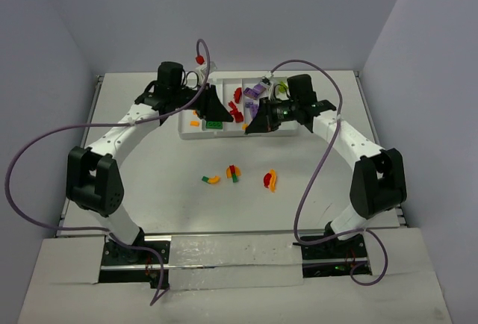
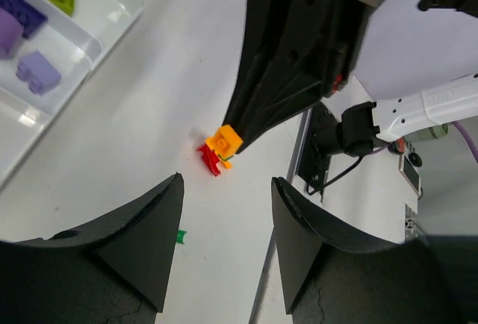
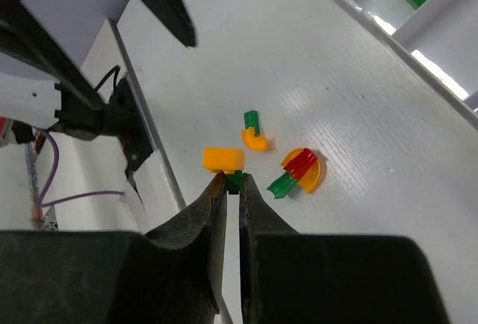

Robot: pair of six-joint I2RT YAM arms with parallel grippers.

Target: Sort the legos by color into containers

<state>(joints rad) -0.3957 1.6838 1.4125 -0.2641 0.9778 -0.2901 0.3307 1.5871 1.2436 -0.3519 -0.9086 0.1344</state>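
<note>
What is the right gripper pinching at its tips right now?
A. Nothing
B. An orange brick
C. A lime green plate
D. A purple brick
B: in the right wrist view the right gripper is shut, with the orange brick at its fingertips and a green bit wedged between them.

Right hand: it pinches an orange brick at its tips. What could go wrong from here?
The right hand holds the orange brick only at its very tips, so it may slip out. A green piece seems stuck under it, so two colours could be sorted together.
</note>
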